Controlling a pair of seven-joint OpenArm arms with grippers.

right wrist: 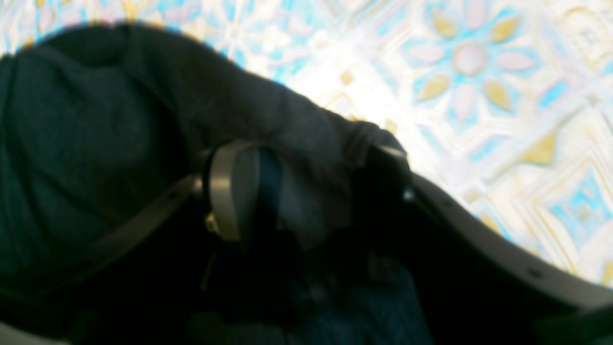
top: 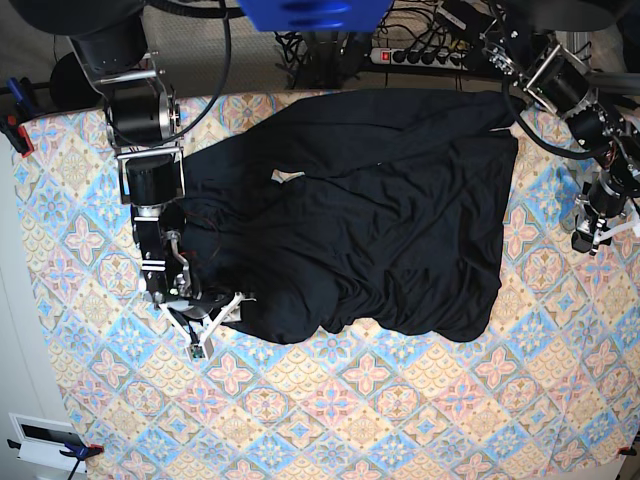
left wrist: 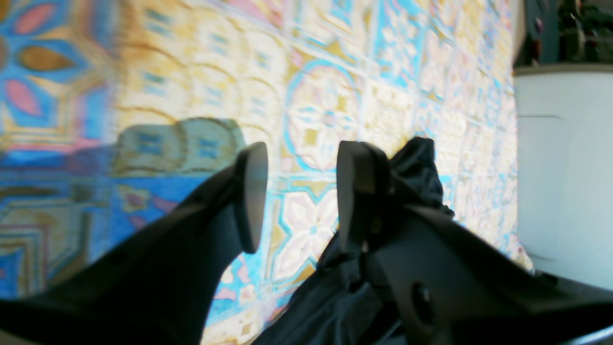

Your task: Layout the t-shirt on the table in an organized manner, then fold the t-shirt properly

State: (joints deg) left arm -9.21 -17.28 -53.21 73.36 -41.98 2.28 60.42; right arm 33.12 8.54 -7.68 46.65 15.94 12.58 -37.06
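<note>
Sprawling across the middle and upper part of the counter [top: 330, 420], the black t-shirt [top: 370, 220] lies rumpled and creased, its top edge near the far side of the patterned cloth and its lower hem bunched in an uneven curve.

The right pincer [top: 205, 325] sits at the shirt's lower corner on the base view's left. In its wrist view the fingers [right wrist: 230, 191] stand apart with a fold of dark fabric [right wrist: 297, 143] draped between and over them; whether that cloth is actually pinched cannot be told.

The left pincer [top: 590, 235] hangs over bare cloth at the counter's edge on the base view's right, apart from the main body of the shirt. Its jaws are parted with patterned cloth visible through the gap, and black fabric [left wrist: 421, 167] is bunched against the outer side of one finger [left wrist: 357, 191], nothing held between them.
</note>
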